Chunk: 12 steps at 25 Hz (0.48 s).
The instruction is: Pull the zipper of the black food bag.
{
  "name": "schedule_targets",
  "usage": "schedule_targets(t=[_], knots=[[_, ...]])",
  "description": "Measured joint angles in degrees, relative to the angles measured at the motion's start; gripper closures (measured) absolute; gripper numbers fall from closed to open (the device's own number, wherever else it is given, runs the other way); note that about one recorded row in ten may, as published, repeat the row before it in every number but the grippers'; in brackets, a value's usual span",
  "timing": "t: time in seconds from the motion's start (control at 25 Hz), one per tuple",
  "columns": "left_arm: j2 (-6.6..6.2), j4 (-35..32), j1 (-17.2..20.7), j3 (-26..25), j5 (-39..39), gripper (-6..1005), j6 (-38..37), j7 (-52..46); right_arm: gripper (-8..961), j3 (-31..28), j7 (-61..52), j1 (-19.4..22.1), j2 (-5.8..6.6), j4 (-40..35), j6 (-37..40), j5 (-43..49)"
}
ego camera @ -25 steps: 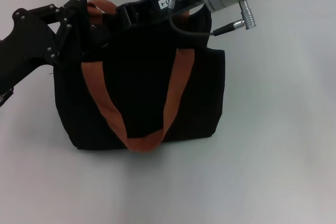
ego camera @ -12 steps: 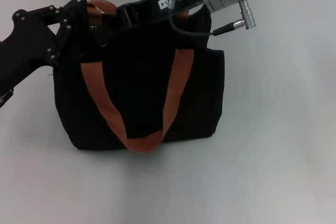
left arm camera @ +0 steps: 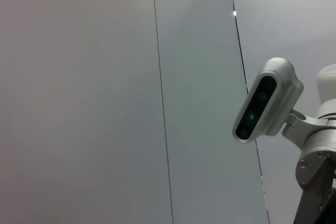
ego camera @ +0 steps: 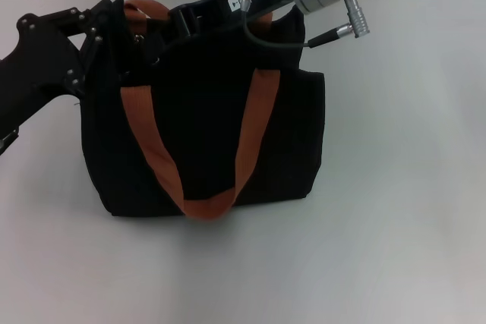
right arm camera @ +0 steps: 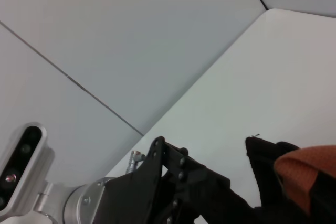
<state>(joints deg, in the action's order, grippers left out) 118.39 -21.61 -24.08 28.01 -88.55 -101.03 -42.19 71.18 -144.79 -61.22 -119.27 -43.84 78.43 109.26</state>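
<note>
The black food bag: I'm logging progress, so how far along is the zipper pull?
Done: both arms are at the top edge of the black food bag, which stands upright on the table. In hand: the left pincer is at the top left corner and the right pincer at the top middle. Left: the zipper is hidden, so any travel can't be judged.

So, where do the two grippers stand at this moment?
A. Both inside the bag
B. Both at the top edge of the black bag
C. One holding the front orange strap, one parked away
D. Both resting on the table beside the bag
B: in the head view the left gripper and the right gripper both sit at the upper edge of the black bag, and the front orange strap hangs free.
</note>
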Motion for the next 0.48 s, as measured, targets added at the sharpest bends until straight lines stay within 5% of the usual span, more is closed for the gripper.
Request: schedule_targets(t=[0.48], knots=[[-0.08, 0.0, 0.5, -0.1, 0.0, 826, 0.1, 0.0, 954, 3.7, -6.0, 4.7, -0.22, -8.5, -0.2, 2.8]])
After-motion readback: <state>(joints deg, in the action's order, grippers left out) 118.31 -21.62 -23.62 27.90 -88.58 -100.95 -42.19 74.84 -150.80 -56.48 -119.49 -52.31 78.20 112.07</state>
